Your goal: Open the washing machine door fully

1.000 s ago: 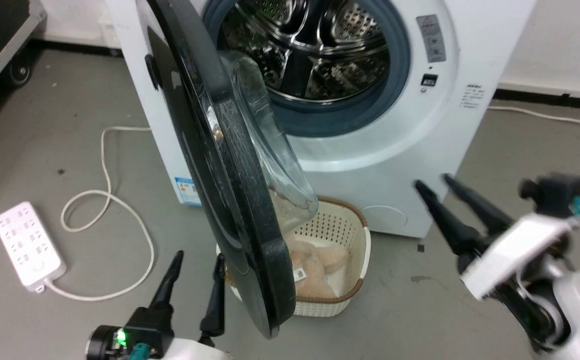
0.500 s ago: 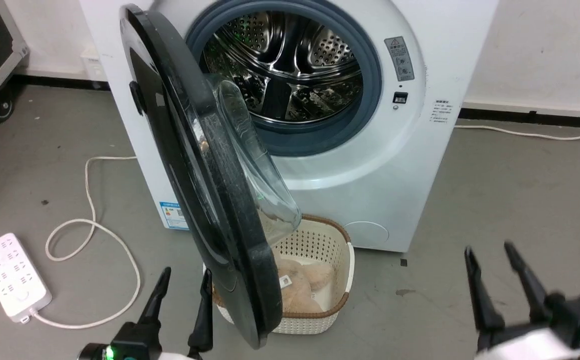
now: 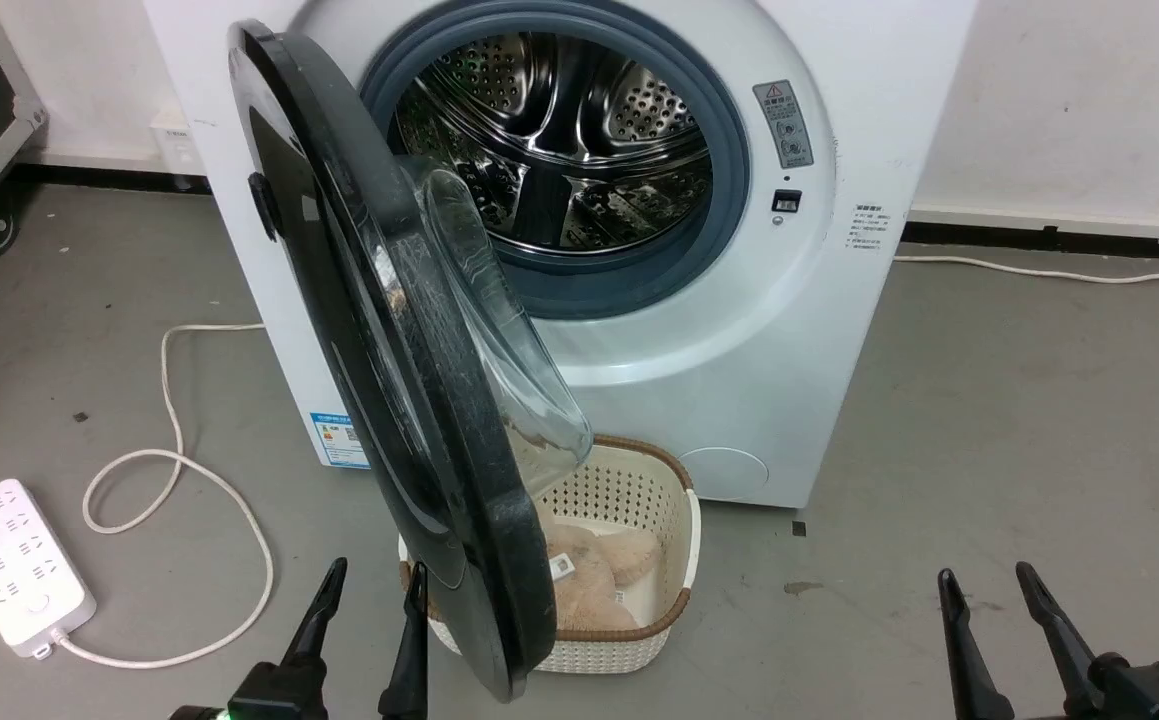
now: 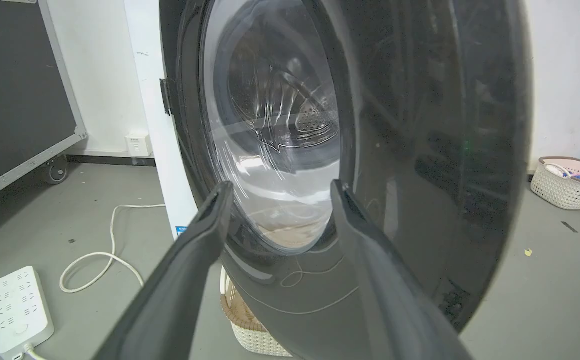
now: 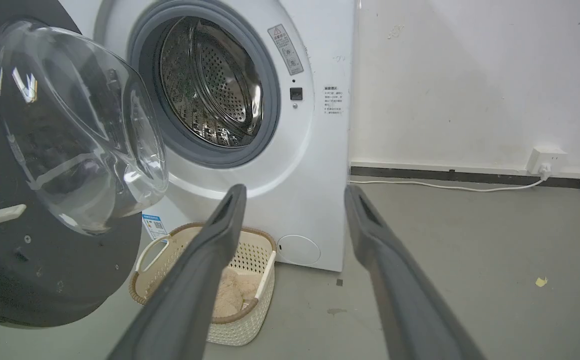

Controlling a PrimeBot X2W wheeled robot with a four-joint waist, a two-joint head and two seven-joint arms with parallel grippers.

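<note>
Your right gripper (image 3: 984, 580) is dropping back, away from the washing machine door (image 3: 379, 330).
The camera is shifting too, but the door is standing as before, swung out roughly square to the washing machine (image 3: 819, 330), so the opening is probably not finished. Both grippers are spread and holding nothing. The right one is sitting well apart from the door on its glass side. Your left gripper (image 3: 379, 572) is hanging just beside the door's lower edge, facing its black outer side.

1 washer (image 3: 839, 330), 1 door (image 3: 339, 300), 2 baskets (image 3: 684, 560) (image 4: 565, 192), 1 pwr strip (image 3: 9, 565), 2 grippers (image 3: 379, 580) (image 3: 984, 580).
</note>
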